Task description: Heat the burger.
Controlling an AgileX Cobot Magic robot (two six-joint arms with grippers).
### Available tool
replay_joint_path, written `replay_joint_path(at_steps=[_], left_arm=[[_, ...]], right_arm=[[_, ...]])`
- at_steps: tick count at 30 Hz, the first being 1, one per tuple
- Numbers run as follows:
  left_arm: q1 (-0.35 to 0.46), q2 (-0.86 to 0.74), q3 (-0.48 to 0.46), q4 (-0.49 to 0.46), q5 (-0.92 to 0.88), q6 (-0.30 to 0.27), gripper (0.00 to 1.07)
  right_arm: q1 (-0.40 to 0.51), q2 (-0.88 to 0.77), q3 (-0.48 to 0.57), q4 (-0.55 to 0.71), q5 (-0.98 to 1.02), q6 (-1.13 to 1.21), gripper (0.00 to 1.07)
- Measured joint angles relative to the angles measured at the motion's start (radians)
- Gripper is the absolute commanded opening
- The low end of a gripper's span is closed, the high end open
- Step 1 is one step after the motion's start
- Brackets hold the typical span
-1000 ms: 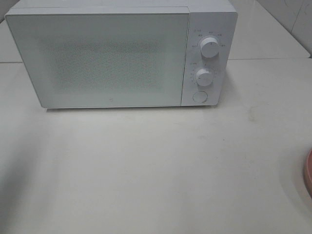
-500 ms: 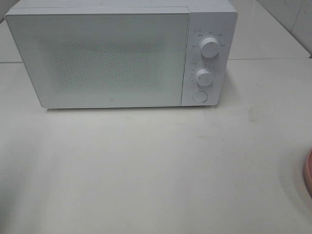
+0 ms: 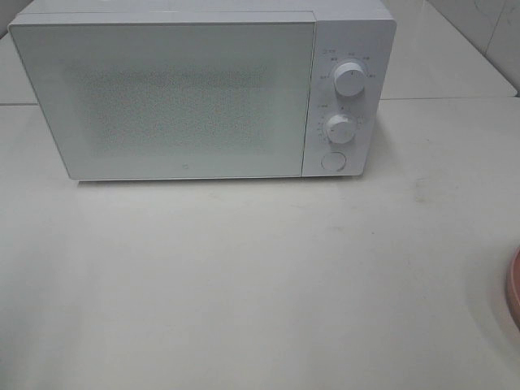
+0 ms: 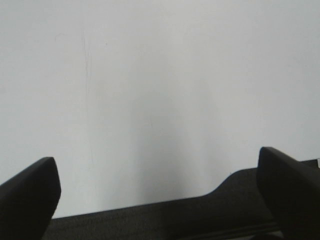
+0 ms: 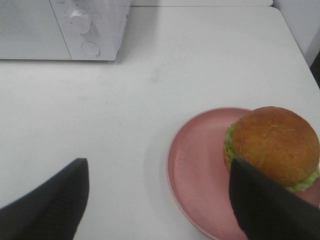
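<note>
The burger (image 5: 272,145), with a golden-brown bun and a green lettuce frill, sits on a round pink plate (image 5: 200,160) in the right wrist view. My right gripper (image 5: 157,202) hovers open above the table beside the plate. One dark finger (image 5: 270,210) overlaps the burger's near side in this view, and nothing lies between the fingers. My left gripper (image 4: 157,167) is wide open over bare white table, holding nothing. Neither gripper shows in the exterior high view, where only a sliver of the plate (image 3: 514,288) appears at the right edge.
A white microwave (image 3: 179,97) stands at the back of the table with its door shut. Two knobs (image 3: 349,80) and a round button (image 3: 331,161) are on its right panel. The microwave (image 5: 65,30) also shows in the right wrist view. A dark strip (image 4: 200,215) borders the table in the left wrist view.
A dark shadow at the near left of the table in the exterior high view has faded away. The microwave and plate have not moved.
</note>
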Motion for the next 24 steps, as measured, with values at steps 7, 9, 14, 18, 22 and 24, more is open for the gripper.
replay_joint_path(at_steps=[7,9,14,18,22,24], left_arm=[[0.0,-0.188,0.006,0.003,0.0,0.001,1.0],[0.0,-0.21,0.006,0.003,0.0,0.001,1.0],[0.0,-0.352,0.006,-0.02,0.0,0.001,1.0],[0.0,-0.401,0.006,-0.023,0.0,0.001,1.0],[0.0,-0.419,0.008,-0.027,0.0,0.001,1.0],[0.0,-0.419,0.008,-0.027,0.0,0.001,1.0]], right_arm=[[0.0,0.0,0.0,0.0,0.0,0.0,0.75],[0.0,0.0,0.0,0.0,0.0,0.0,0.75],[0.0,0.0,0.0,0.0,0.0,0.0,0.75],[0.0,0.0,0.0,0.0,0.0,0.0,0.75],[0.0,0.0,0.0,0.0,0.0,0.0,0.75],[0.0,0.0,0.0,0.0,0.0,0.0,0.75]])
